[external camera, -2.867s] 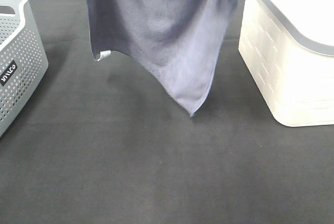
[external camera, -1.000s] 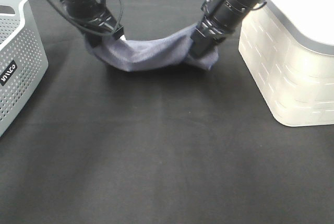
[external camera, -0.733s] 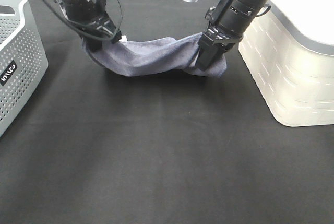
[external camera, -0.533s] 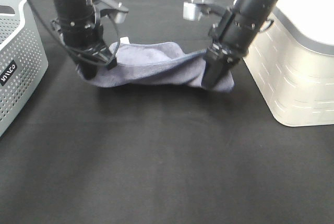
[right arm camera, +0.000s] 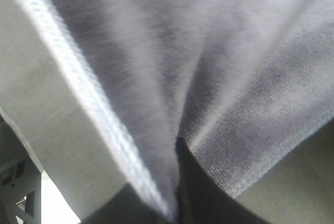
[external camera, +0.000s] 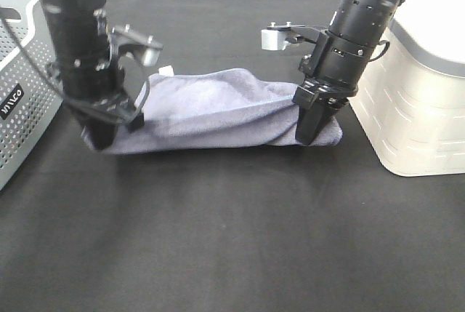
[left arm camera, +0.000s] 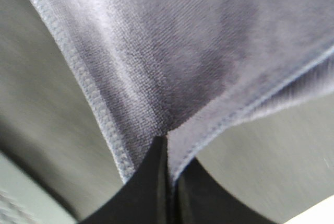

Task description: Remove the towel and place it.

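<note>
I'm working over a flat black cloth-covered table (external camera: 232, 239) that fills the overhead view; nothing of the room shows beyond it.

At the left edge stands a grey perforated plastic basket (external camera: 29, 86) with a small black label (external camera: 11, 103) on its wall. At the right stands a cream plastic bin (external camera: 407, 116) with a ribbed wall and a grey band around its top. The right arm comes down just beside that bin, and the left arm hangs near the basket without touching it.

The soft greyish-purple terry towel (external camera: 218, 112) is held stretched in a long band across the table between the two arms, above the black cloth. A small white tag (external camera: 166, 70) shows at its far edge near the left arm.

The left gripper (external camera: 98, 137) is at the towel's left end. Its wrist view shows the black fingers (left arm camera: 151, 182) pressed together on a hemmed fold of the towel (left arm camera: 172, 51).

The right gripper (external camera: 309, 134) is at the towel's right end, likewise pinched closed on gathered fabric (right arm camera: 156, 41), as its wrist view shows, blurred, with a pale hem running past the fingertips (right arm camera: 180, 153).
</note>
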{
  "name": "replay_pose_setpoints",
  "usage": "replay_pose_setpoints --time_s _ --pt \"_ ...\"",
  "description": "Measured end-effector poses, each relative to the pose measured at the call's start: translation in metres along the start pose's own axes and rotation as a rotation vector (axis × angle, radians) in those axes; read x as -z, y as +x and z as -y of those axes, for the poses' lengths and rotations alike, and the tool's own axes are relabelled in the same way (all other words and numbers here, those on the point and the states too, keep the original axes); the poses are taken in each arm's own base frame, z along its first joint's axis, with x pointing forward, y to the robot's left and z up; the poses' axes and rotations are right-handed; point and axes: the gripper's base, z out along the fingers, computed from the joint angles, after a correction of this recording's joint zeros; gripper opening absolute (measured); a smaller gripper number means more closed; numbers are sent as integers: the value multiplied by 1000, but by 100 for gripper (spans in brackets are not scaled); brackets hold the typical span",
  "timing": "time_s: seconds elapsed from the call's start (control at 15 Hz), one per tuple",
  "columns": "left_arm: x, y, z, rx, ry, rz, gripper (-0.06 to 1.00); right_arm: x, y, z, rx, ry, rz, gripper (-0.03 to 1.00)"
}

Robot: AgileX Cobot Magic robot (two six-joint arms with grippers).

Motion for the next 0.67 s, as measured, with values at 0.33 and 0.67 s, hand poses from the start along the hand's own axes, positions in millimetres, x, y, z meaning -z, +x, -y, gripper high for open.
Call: replay_pose_setpoints --time_s 0.33,0.67 --pt "-19 15 10 -3 69 -67 0 -12 5 -5 -33 -53 -19 0" --pt "-23 19 11 -24 76 -84 0 -45 28 -13 -94 -162 -108 1"
